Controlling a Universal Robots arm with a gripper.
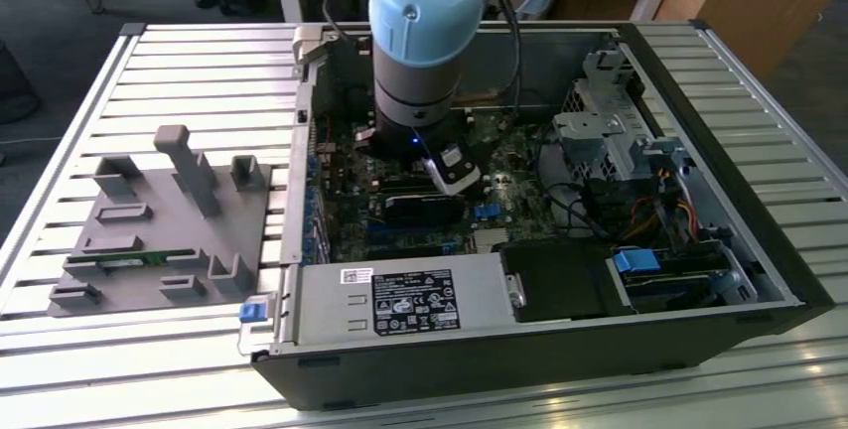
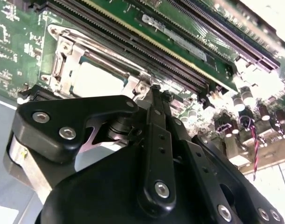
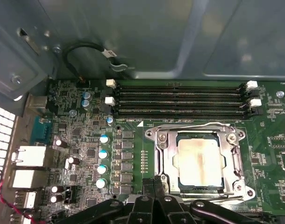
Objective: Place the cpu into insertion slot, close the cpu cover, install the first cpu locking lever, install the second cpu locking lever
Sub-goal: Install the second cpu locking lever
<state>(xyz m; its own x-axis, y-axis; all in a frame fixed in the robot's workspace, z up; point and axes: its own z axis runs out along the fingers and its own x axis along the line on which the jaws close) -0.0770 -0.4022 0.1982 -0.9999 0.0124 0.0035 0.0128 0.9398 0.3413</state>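
The small flat square cpu (image 3: 201,161), its silver-grey metal face mottled with tan, lies seated in the insertion slot (image 3: 168,161), a square socket with a silver metal surround on the green motherboard (image 3: 86,140). Over it the thin silver cpu cover (image 3: 236,161), a frame plate with a cut-out window, appears folded down flat, the chip showing through the window. A thin wire lever (image 3: 189,124) runs along the cover's far edge, beside the four long black memory slots (image 3: 180,100); whether it or its partner is latched cannot be told.

In the first wrist view the black gripper (image 3: 154,186) hangs at the socket's near edge, its fingertips pressed together with no gap visible and nothing seen between them. The second wrist view shows the same pinched tips (image 2: 156,93) just beside the socket's metal corner (image 2: 133,86); whether they touch it cannot be told.

In the exterior view the arm's grey and pale-blue column (image 1: 421,52) reaches down into the open black computer case (image 1: 530,369), which lies on a slatted metal table (image 1: 146,81); a grey plastic fixture block (image 1: 159,230) stands on the table at the exterior view's left.

By its look, the chip is light, rigid and fragile, with a slick metal face, best held by its edges and never forced. The cover is thin, stiff sheet metal that should swing on its hinge, and the springy wire levers are probably best pushed near their free ends.
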